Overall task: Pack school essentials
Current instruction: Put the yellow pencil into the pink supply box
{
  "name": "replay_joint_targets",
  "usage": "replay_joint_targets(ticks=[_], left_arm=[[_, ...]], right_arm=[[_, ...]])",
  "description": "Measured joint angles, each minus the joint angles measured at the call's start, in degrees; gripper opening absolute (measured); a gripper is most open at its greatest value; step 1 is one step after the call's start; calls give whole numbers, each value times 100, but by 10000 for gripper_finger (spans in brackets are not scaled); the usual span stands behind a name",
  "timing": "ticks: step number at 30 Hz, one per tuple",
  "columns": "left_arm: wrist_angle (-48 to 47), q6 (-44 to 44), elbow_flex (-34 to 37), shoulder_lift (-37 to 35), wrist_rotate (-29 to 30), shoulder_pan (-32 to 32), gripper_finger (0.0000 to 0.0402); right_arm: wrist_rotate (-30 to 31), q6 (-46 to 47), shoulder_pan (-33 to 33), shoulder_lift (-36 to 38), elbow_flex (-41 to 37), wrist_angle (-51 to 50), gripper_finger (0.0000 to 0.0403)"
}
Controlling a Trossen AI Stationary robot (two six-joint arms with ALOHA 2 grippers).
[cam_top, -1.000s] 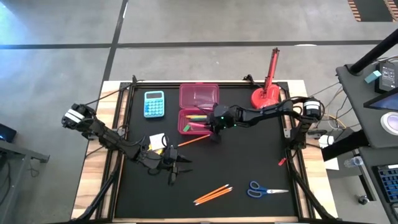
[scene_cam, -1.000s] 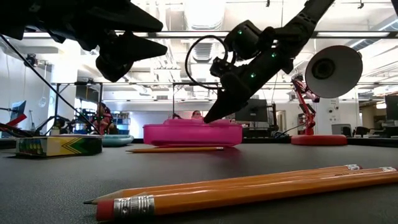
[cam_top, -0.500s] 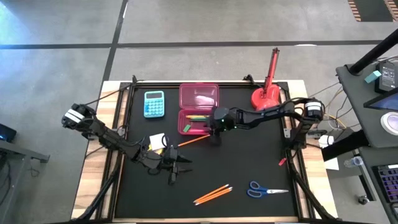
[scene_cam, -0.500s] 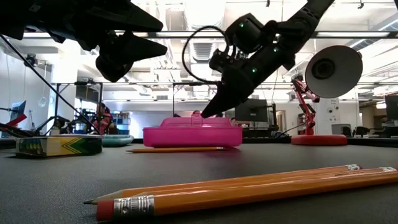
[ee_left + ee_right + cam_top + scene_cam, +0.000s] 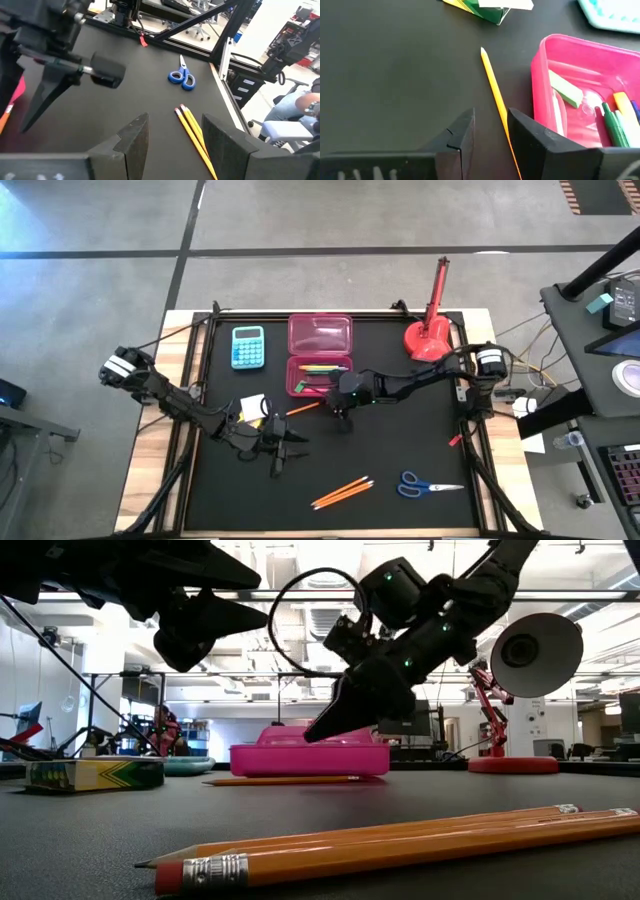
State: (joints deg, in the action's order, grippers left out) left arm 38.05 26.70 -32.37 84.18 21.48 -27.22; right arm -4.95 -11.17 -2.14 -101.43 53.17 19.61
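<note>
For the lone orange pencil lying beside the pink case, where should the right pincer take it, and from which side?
Grip the orange pencil at mid-shaft, coming straight down from above. It lies flat on the black mat, apart from the pink case, so only a top approach with fingers straddling the thin shaft crosswise seems workable. The right pincer hovers open over it, roughly aligned.

A big open lab: grey concrete floor (image 5: pixel 300 220), long ceiling lights (image 5: pixel 330 555), rolling office chairs (image 5: pixel 202 32), and computer screens (image 5: pixel 405 720).
</note>
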Motion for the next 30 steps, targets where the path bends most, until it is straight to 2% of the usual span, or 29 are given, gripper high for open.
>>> replay_joint_targets(ticks=[9, 21, 30], left_arm=[[-70, 4, 1, -228, -59, -91, 164], [-236, 12, 12, -400, -55, -221, 164], [-260, 12, 14, -400, -50, -341, 164]], right_arm=[[4, 63, 3, -517, 399, -45, 131], [342, -167, -53, -1093, 1317, -1137, 136], [324, -245, -64, -1588, 2183, -2173, 137]])
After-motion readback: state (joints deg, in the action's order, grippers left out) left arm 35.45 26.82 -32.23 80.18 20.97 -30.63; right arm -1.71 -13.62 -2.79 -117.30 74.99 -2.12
